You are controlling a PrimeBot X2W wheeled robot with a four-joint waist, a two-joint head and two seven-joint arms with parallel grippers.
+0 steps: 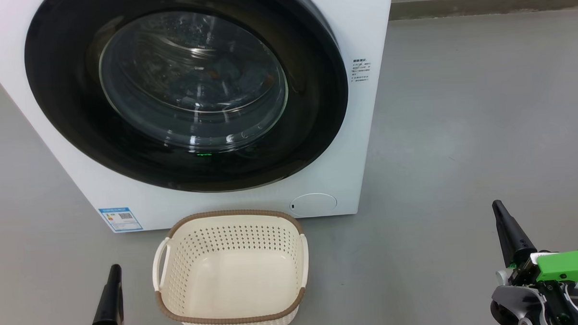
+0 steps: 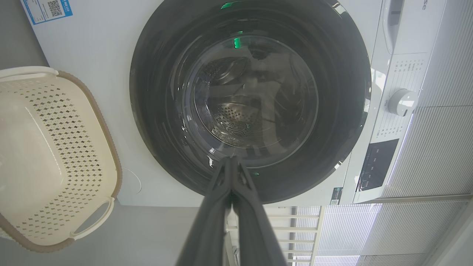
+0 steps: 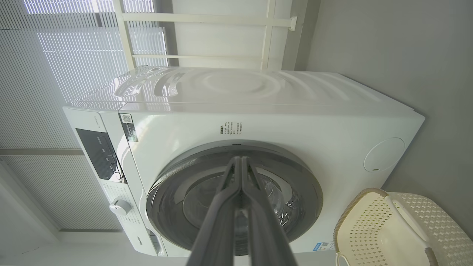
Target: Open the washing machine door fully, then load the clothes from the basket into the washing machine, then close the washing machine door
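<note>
Washing machine door (image 1: 190,89) closed, ahead of both claws. Basket (image 1: 233,215) empty on floor (image 1: 461,127), just before washing machine (image 1: 372,130). Clothes (image 1: 204,81) seem dimly behind glass. Left claw (image 1: 115,268) pinched together, empty, nearer to basket. Right claw (image 1: 498,205) same, well apart on right. Task looks finished.

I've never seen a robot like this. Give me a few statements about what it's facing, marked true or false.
The washing machine door is shut. True.
The basket is piled full. False: it is empty.
The basket stands on the floor in front of the washing machine. True.
The left claw is spread wide open. False: it is closed tight.
The right claw grips the door. False: it is shut, clear of the door, holding nothing.
</note>
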